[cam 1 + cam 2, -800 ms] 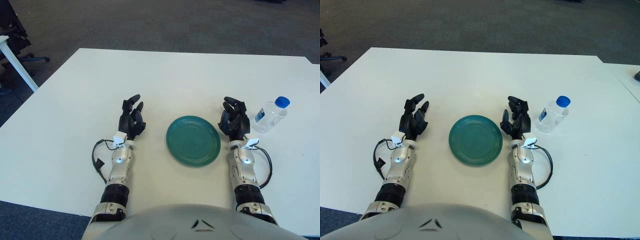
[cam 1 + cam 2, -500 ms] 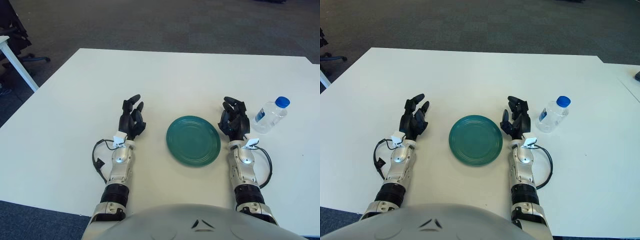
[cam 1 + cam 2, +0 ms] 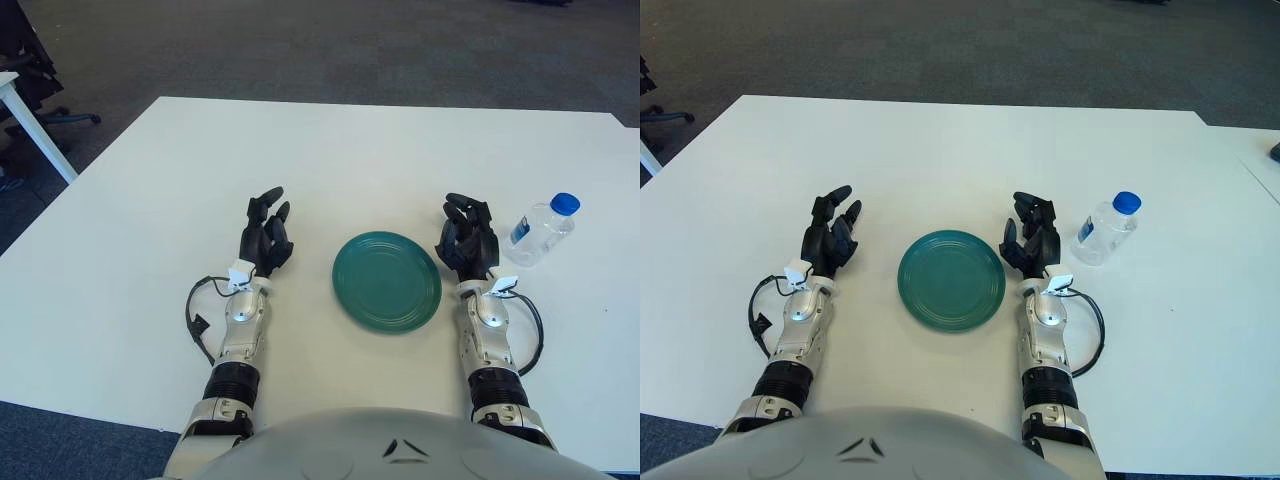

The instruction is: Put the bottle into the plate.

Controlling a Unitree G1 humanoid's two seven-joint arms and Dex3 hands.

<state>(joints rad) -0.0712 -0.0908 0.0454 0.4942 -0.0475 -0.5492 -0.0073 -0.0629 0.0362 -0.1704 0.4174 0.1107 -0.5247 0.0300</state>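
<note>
A clear plastic bottle (image 3: pixel 538 233) with a blue cap stands on the white table (image 3: pixel 330 150), to the right of my right hand. A round green plate (image 3: pixel 386 281) sits on the table between my two hands and holds nothing. My right hand (image 3: pixel 467 240) is held above the table between the plate and the bottle, fingers relaxed and empty, a short gap from the bottle. My left hand (image 3: pixel 265 238) is held above the table left of the plate, fingers spread and empty.
The table's front edge runs just below my forearms. A second white table's leg (image 3: pixel 30 120) and an office chair base (image 3: pixel 60 115) stand at the far left on the dark carpet. Another table edge (image 3: pixel 1255 150) abuts at the right.
My left hand has shifted very slightly forward. The bottle, plate and right hand have not moved.
</note>
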